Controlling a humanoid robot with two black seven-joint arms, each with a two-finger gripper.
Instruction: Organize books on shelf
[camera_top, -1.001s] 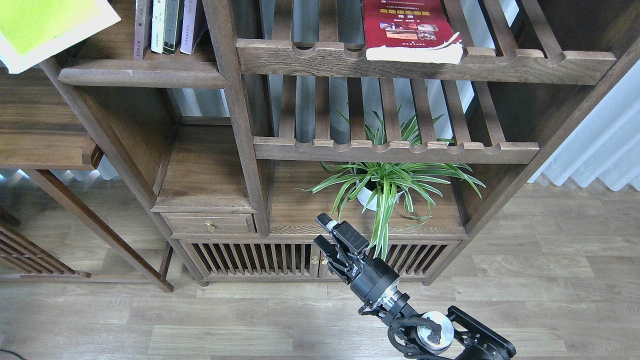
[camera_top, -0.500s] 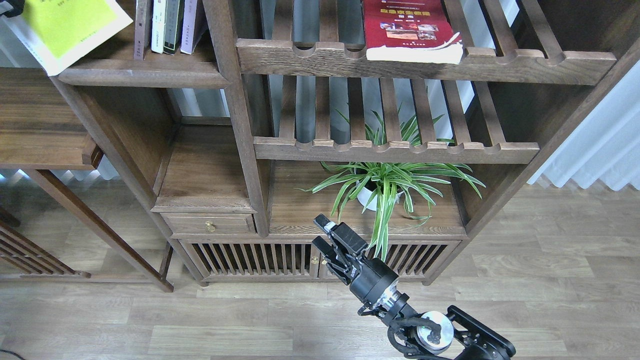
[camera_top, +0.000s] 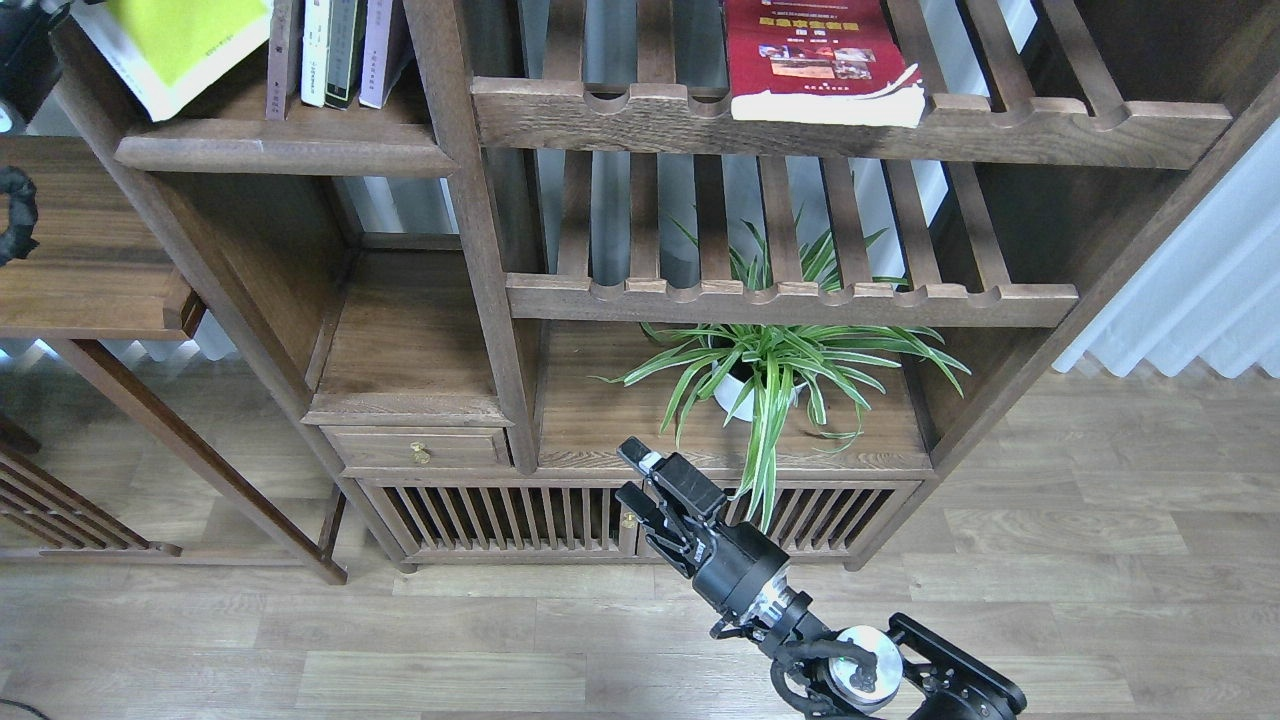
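Yellow-green book (camera_top: 190, 45) over shelf (camera_top: 285, 148) top left, right tool (camera_top: 630, 472) well below (fingers parted, empty)

The wood-plank floor (camera_top: 500, 650) carries the dark-brown bookcase (camera_top: 480, 300).

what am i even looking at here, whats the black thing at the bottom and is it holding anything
This is a single picture taken from a humanoid robot's own head, looking forward and down at a dark wooden bookcase. The black jointed thing is its right arm; the two-fingered part at its far end is the right end effector, open and holding nothing. At the top left, a yellow-green book is tilted over the solid shelf, beside some upright books. The dark shape at the corner looks like part of the left arm; its end effector is out of view. A red book lies on a slatted rack, and a potted spider plant sits lower down.
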